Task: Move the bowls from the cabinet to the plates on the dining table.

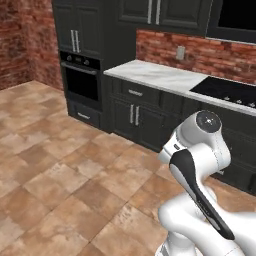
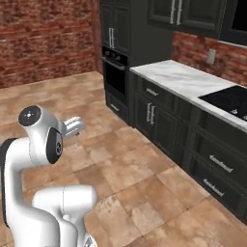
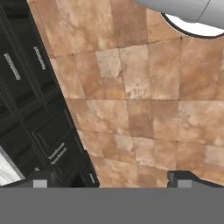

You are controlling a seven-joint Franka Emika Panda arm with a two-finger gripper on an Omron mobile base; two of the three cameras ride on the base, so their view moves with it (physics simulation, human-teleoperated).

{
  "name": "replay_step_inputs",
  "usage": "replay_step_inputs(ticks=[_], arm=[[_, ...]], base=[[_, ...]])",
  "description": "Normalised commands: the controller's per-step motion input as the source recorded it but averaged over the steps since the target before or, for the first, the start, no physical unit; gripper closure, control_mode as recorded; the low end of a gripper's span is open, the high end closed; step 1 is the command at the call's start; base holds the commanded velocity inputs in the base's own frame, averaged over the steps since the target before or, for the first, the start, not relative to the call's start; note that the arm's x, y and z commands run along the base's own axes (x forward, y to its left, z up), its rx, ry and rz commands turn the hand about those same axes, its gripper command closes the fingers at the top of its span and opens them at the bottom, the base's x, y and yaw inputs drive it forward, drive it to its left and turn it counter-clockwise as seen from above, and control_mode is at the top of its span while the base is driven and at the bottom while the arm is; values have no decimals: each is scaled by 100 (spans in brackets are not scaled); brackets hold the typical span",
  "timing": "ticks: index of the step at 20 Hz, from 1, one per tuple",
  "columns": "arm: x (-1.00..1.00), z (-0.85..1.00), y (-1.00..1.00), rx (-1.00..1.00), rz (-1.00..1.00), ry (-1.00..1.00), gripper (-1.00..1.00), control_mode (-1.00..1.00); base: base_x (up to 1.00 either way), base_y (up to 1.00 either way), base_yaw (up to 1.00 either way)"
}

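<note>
Dark panelled wall cabinet (image 1: 160,12) with silver bar handles hangs above white marble counter (image 1: 157,75), doors shut. Gripper (image 3: 109,179) over tan tiled floor (image 3: 144,100) beside counter's base drawers, jaws wide apart, empty.

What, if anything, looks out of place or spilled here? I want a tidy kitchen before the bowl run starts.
Nothing stands out. The tiled floor is unstained, the marble counter shows no spill, and the wall cabinet doors and lower cabinet doors sit shut and square. The gripper hangs open over the floor, holding nothing.
</note>
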Motion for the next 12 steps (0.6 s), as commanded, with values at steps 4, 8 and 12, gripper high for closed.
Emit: replay_step_inputs(ticks=[4,8,12], arm=[[0,0,0,0,0,0,-100,100],[0,0,0,0,0,0,-100,100],[0,0,0,0,0,0,-100,100]], base=[[-22,-21,-45],[-13,-27,-45],[-4,-26,-45]])
